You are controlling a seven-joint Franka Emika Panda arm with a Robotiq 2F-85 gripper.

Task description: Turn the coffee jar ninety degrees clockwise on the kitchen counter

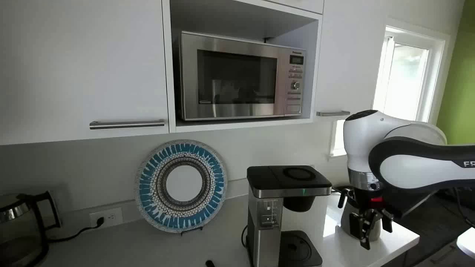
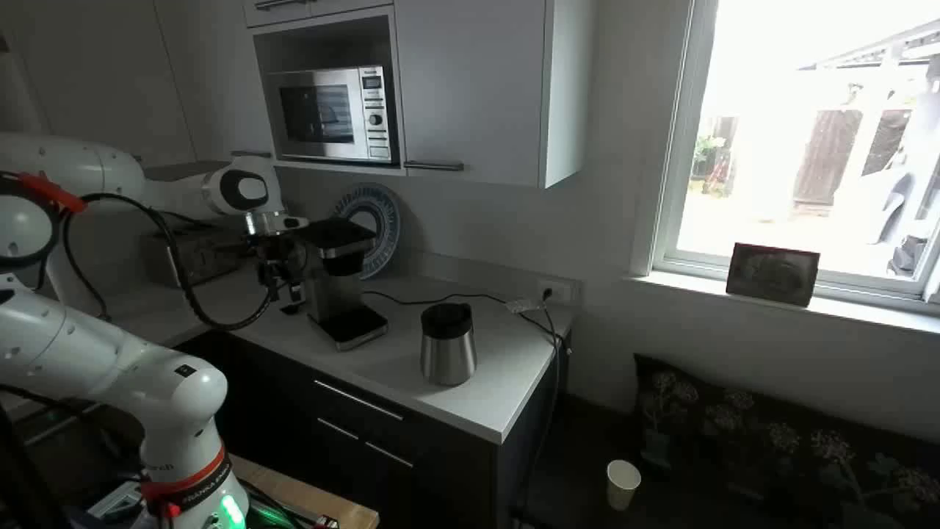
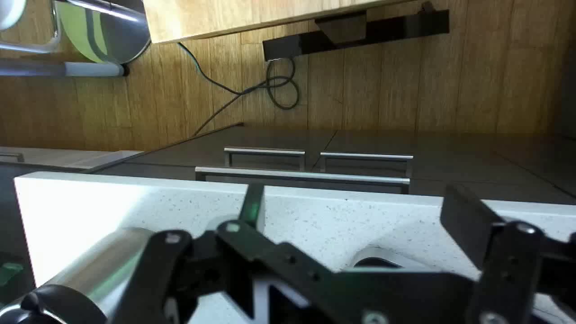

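Jar [image 2: 449,356], steel: is standing upright on the counter [image 2: 503,386], near its end, apart from the coffee maker [image 2: 336,290]. Gripper [image 3: 360,211], jaws spread wide: is hanging above the same counter.

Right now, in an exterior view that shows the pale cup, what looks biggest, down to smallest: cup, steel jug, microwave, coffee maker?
1. The microwave and the coffee maker: too close to rank; the microwave looks wider, the coffee maker taller.
2. The steel jug
3. The pale cup
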